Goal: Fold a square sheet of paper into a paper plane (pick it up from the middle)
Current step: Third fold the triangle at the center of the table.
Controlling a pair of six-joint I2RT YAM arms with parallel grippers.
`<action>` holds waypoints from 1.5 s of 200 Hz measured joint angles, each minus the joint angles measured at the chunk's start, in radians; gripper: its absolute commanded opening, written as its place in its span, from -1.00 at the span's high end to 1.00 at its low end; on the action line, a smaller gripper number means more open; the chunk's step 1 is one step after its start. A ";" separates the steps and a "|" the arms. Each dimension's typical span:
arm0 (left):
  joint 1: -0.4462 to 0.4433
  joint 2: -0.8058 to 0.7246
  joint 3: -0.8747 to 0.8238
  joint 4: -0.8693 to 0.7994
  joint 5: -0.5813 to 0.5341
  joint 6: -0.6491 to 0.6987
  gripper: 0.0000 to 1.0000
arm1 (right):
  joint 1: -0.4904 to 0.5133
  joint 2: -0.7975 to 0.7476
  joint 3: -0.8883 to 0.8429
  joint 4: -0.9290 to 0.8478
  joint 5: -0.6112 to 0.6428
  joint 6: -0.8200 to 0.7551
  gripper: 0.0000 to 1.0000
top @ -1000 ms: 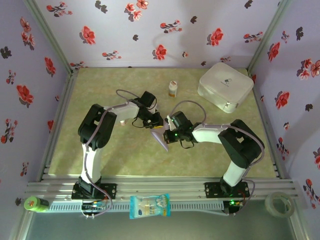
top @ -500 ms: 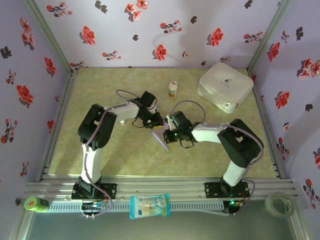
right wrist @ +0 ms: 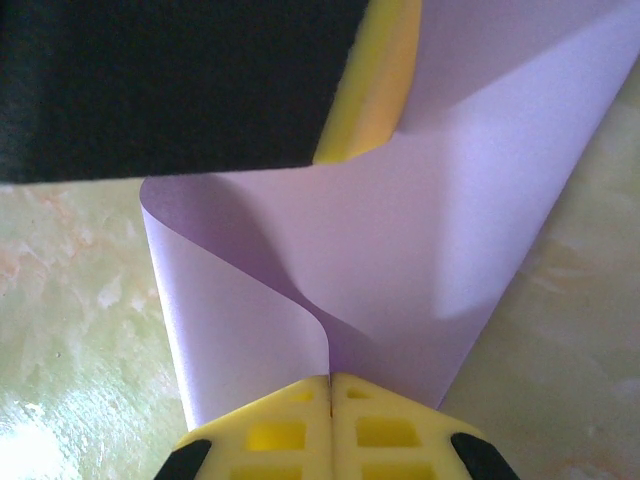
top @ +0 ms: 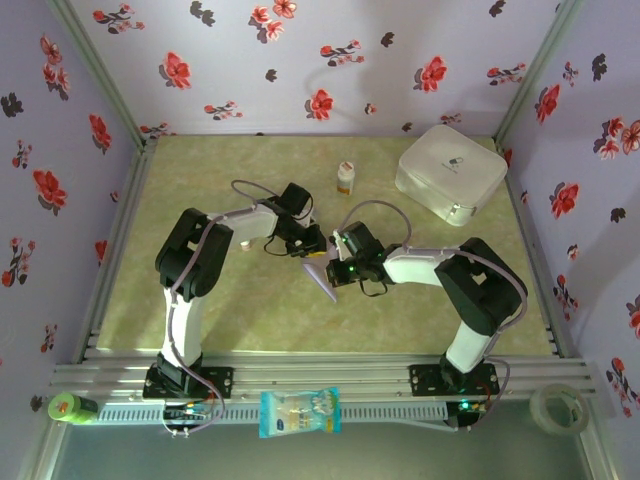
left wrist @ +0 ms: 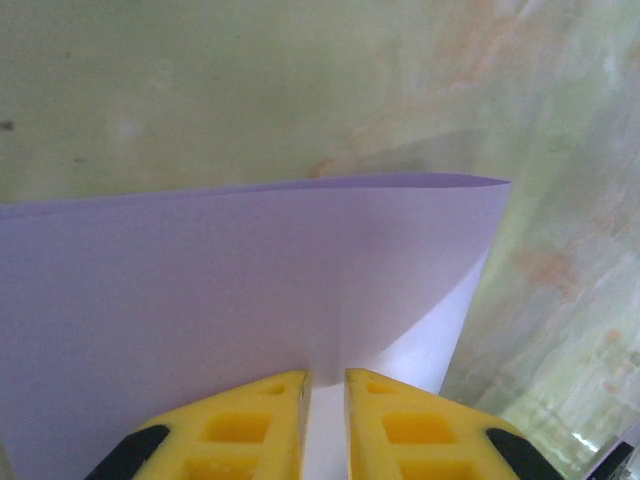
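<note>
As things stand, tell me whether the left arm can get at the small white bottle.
Probably, but not freely. The bottle stands on bare table just beyond the left gripper, way apparently clear; yet that gripper is part open over the square sheet of paper, held by the right gripper.

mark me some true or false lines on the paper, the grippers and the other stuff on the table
1. The left gripper and the right gripper both pinch the purple paper. False: only the right gripper does.
2. The paper lies flat on the table. False: it is curled, gripped by the right gripper.
3. The white case sits at the back right of the table. True.
4. The bottle is inside the white case. False: it stands on the table, left of the case and apart from it.
5. The snack packet lies beside the paper. False: it is at the front rail, between the arm bases.
</note>
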 measured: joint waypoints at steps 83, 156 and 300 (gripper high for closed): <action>0.000 -0.001 -0.001 0.001 -0.005 -0.003 0.69 | 0.000 0.000 0.000 -0.001 0.000 0.000 1.00; -0.001 -0.005 0.000 0.001 -0.015 -0.007 0.63 | 0.000 0.000 0.000 0.000 0.003 0.000 1.00; 0.009 -0.305 -0.164 0.058 -0.113 -0.084 0.83 | 0.000 0.000 -0.010 0.017 0.003 0.000 1.00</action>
